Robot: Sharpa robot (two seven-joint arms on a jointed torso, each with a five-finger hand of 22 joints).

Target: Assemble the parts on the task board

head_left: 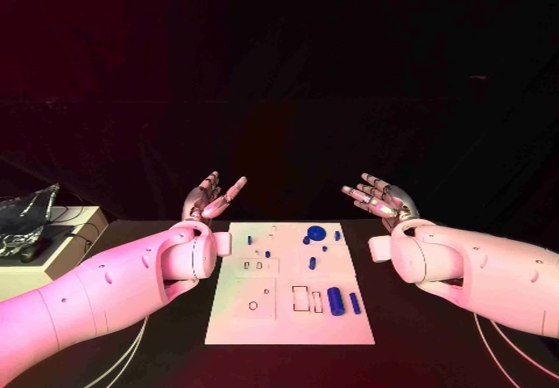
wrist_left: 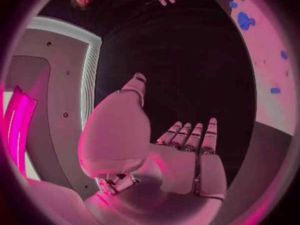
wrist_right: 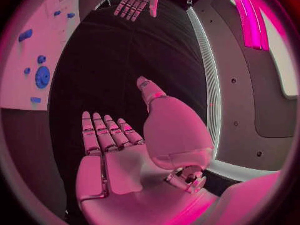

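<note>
While both hands hover empty above the black table [head_left: 174, 339], the white board [head_left: 292, 319] lies flat at lower centre of the head view, its long axis running from the bottom of the frame up toward the dark backdrop. The left hand [head_left: 213, 196] is raised just beyond the board's upper left corner, fingers straight and spread, gripping nothing. The right hand [head_left: 380, 199] stands off the upper right corner, likewise spread and holding nothing, palm turned toward the other hand. Neither touches the board.

Blue parts sit scattered on the plate. A round disc [head_left: 316, 233] rests near the upper edge, right of centre. A thick peg [head_left: 335, 301] lies in the lower right area, its long axis parallel to the board's long side, with a thinner pin [head_left: 354, 303] just beside it on the right, pointing the same way. A short pin [head_left: 313, 263] lies near the middle, also lengthwise. Several smaller blue pieces dot the upper half, too small to tell apart. Outlined sockets [head_left: 300, 298] mark the lower half.

At upper left of the right wrist view, the disc [wrist_right: 42, 77] shows on the board's edge [wrist_right: 19, 97], well apart from the open palm [wrist_right: 119, 170]. A pale box [head_left: 58, 238] carrying crumpled foil [head_left: 26, 217] sits at the head view's left edge.
</note>
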